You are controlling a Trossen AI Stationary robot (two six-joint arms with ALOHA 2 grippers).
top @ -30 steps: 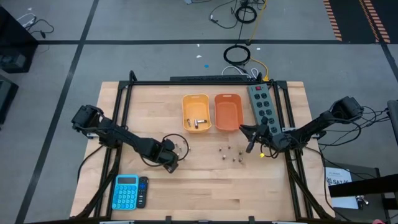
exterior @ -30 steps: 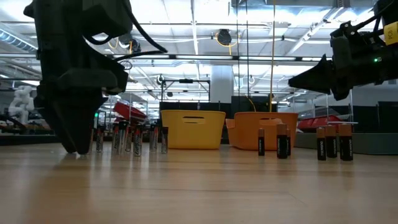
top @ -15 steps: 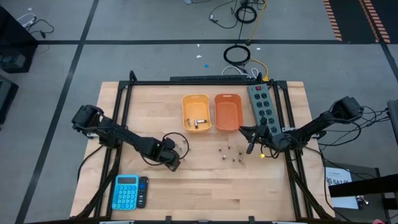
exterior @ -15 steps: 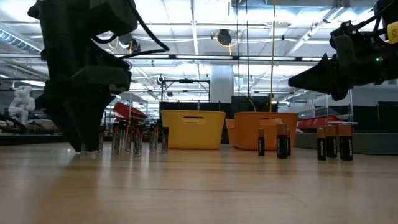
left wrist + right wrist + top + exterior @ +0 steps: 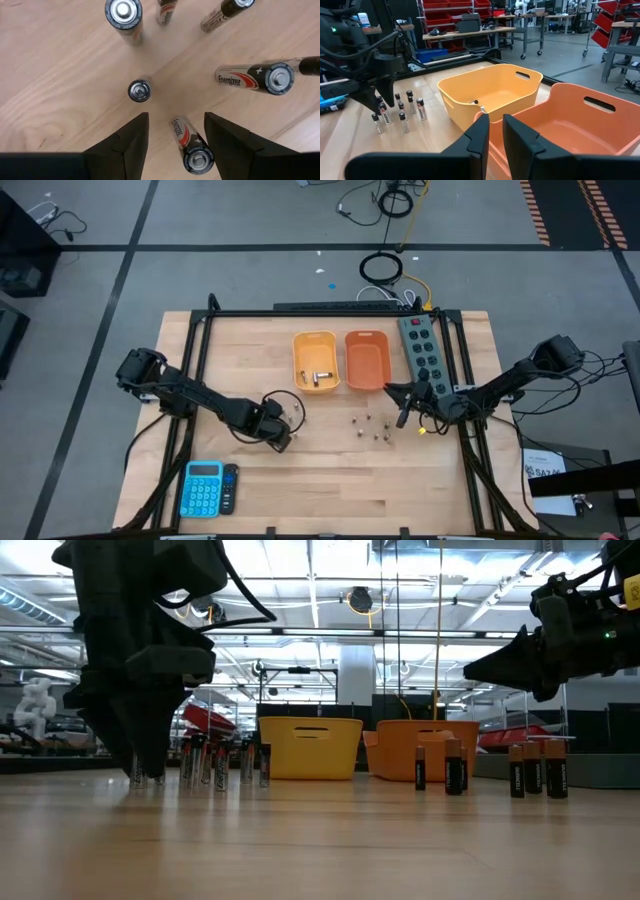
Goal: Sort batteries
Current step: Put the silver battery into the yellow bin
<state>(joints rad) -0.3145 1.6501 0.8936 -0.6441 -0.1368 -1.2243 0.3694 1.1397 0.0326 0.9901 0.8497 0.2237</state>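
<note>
Left hand [image 5: 175,135], fingers spread, is held above the standing silvery batteries [image 5: 291,413] on the desk [image 5: 330,490], one between them; a grasp is judged next, then carriage to the yellow bin [image 5: 316,362].

Grey floor [image 5: 200,220], red shelving [image 5: 447,12], bright ceiling lights [image 5: 300,585]

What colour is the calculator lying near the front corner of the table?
Light blue. The calculator shows best in the high view.
</note>
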